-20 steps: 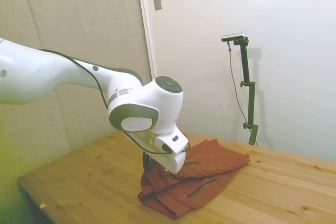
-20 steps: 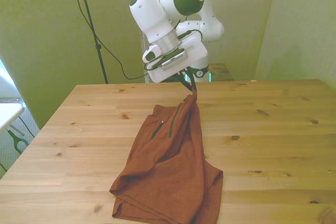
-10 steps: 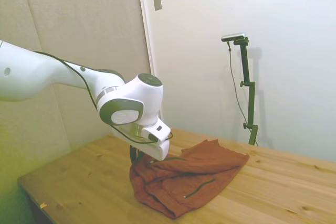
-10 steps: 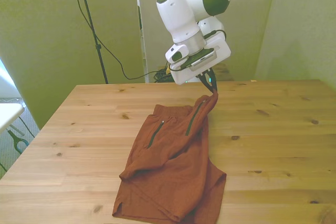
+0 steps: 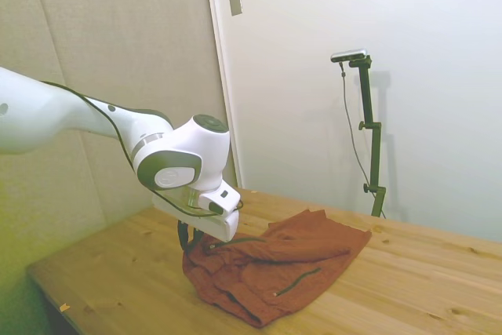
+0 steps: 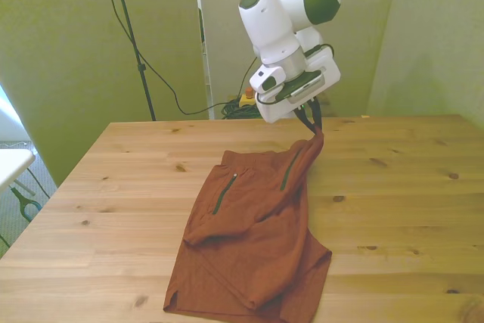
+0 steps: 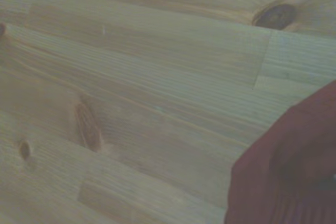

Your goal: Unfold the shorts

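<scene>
shorts [image 6: 253, 240]: one pair, rust-orange, lower middle of the front view, long axis running from the bottom edge up toward the upper right
claw [image 6: 314, 128]: one, clenched on a corner of the shorts, pulling it up off the surface [image 6: 113, 187]
zippers: two dark lines near the top
hard to see: only the fingertips buried in fabric; wrist view blurry, only a red edge [image 7: 294, 166]
</scene>
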Tool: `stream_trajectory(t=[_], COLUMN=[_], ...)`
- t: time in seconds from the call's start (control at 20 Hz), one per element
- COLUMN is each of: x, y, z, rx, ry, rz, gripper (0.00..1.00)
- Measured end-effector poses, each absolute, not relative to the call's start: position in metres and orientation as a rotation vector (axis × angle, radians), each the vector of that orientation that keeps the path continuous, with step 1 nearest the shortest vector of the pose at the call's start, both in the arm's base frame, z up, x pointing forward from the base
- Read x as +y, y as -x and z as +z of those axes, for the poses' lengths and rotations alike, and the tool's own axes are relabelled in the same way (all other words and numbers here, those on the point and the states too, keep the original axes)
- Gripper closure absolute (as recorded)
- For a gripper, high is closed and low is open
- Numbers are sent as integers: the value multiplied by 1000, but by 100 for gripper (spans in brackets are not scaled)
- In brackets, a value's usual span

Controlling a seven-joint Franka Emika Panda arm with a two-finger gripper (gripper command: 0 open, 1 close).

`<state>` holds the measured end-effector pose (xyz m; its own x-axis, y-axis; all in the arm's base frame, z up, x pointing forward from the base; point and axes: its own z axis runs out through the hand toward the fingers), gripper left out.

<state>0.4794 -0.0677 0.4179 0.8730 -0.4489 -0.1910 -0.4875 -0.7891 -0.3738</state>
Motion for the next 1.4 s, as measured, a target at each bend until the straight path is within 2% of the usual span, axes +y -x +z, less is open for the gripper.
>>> stream_trajectory(t=[0.2,0.4,0.6,0.9,1.1,1.4], x=[-68,-89,-134,-144,-154,-227], y=[-480,-494,-540,-603,-622,-638], z=[421,439,458,472,464,435], rx=[687,836,1115,1524,1804,2180], ry=[2627,2647,2605,2514,2445,2291], rz=[119,15,-131,-233,-272,-249], gripper=[0,0,0,0,0,0])
